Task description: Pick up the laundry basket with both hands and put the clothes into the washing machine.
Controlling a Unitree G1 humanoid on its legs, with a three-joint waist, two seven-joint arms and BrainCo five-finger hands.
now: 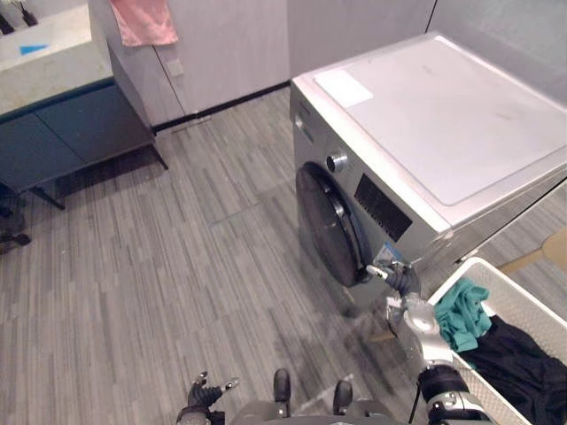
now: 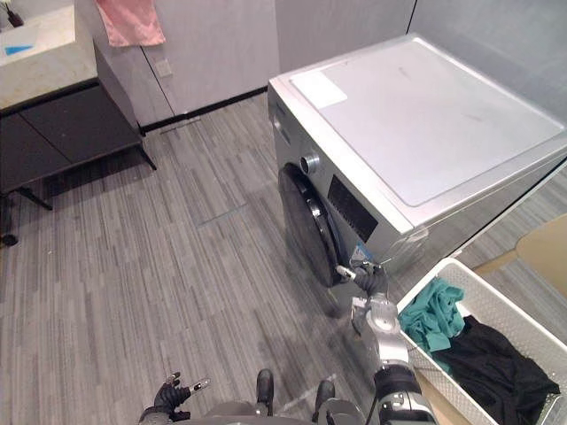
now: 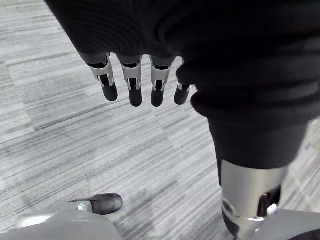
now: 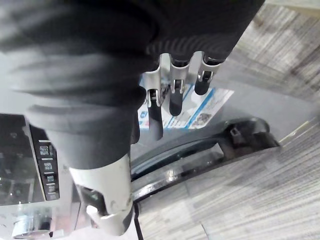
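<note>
Nearby, boxy silver washing machine point(image 1: 443, 115), round dark door point(image 1: 330, 221), white plastic basket point(image 2: 500, 301)

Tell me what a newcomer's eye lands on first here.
The silver washing machine fills the right, its round dark door shut. The right robot hand hovers open by the door's edge, beside a white basket of teal and black clothes at lower right.

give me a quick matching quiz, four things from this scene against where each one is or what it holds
1 pink cloth
2 basket
3 right hand
4 left hand

a by the washer door edge
b low over the floor
c holds clothes
d hanging up, far side

Pairs: 1-d, 2-c, 3-a, 4-b
</note>
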